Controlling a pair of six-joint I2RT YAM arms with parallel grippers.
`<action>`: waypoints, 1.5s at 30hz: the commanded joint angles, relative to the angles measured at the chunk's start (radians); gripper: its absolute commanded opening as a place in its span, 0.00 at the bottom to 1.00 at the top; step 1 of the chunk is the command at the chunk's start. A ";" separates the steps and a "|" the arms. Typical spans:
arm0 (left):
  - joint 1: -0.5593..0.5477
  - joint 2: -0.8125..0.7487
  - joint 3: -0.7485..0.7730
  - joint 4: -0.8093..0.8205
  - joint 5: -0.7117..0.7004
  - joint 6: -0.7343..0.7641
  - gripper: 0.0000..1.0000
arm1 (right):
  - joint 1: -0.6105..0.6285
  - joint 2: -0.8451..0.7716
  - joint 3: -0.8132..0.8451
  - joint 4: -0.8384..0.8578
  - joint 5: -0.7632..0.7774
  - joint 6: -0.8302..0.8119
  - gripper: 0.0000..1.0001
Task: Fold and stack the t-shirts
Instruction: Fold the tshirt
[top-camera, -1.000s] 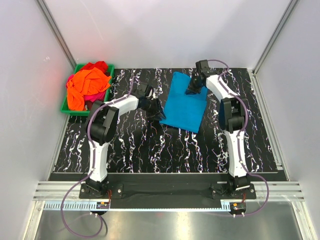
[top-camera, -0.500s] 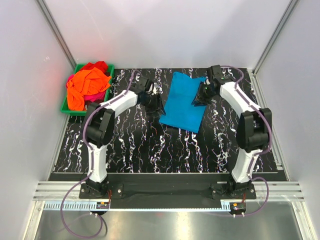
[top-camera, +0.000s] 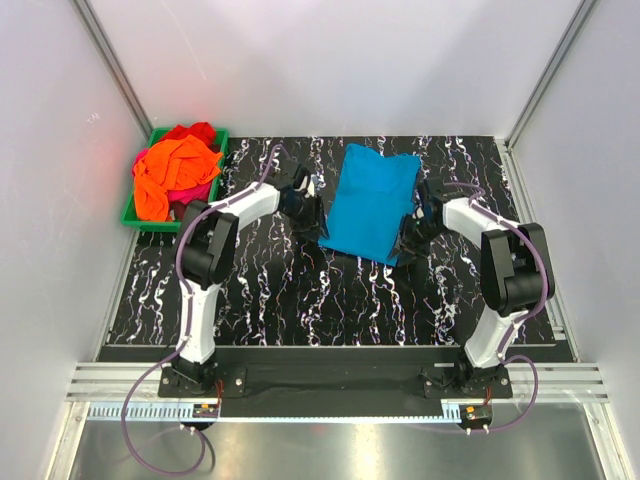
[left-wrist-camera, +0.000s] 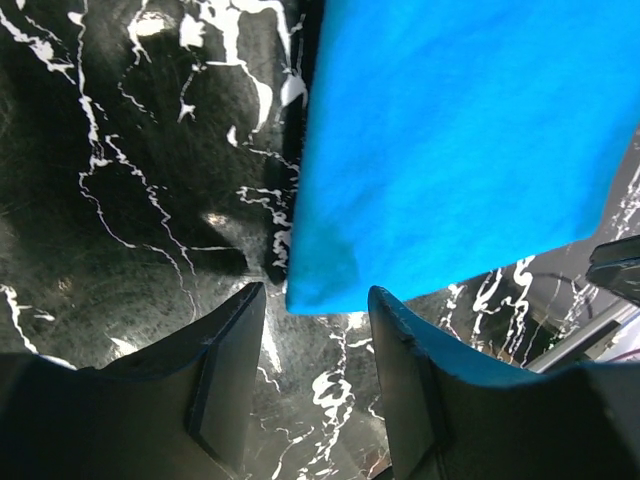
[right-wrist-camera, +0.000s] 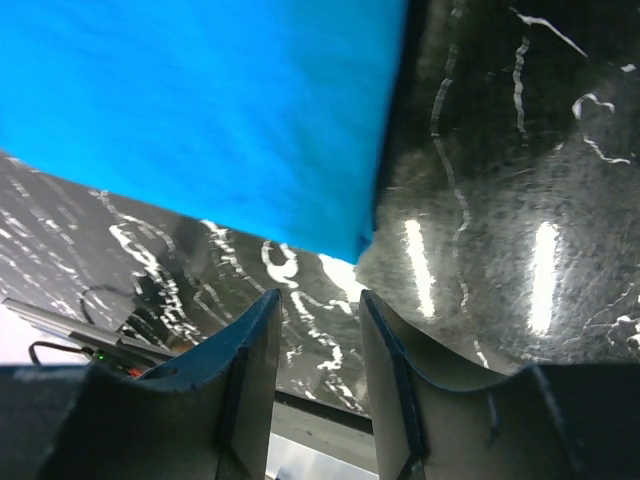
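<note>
Turquoise-blue cloth t-shirt (top-camera: 372, 203) lies flat as a long, slightly slanted rectangle in the upper centre of the overhead frame, on the black white-veined tabletop (top-camera: 300, 290). The left pincer (top-camera: 314, 225) sits at its lower left corner and the right pincer (top-camera: 405, 245) at its lower right corner. In each wrist view the jaws stand apart with nothing between them, and a cloth corner lies just ahead of the gap. A heap of orange, red and magenta t-shirts (top-camera: 172, 172) fills the green plastic bin (top-camera: 128, 212) at upper left, well apart from the right arm.

Assessment: you appear to be mid-fold on the blue shirt, with the sides seemingly turned in and the lengthwise fold not yet made. The next move calls for you to advance both pincers onto the corners, close on all layers together, then carry the lower hem evenly toward the upper edge.

Not determinable:
- how many layers the rectangle holds, and where its sleeves lie
- whether the fingertips touch the tabletop
- how many shirts the bin holds; magenta shows only as a sliver
</note>
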 joint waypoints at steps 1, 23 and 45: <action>0.001 0.019 -0.002 0.023 -0.013 0.011 0.51 | -0.015 -0.028 -0.037 0.084 -0.021 -0.004 0.45; -0.001 -0.154 -0.204 0.089 0.050 -0.014 0.00 | -0.023 -0.120 -0.120 0.092 0.010 -0.013 0.14; 0.001 -0.114 -0.163 0.074 0.060 0.028 0.50 | -0.023 -0.068 -0.167 0.199 -0.096 -0.061 0.31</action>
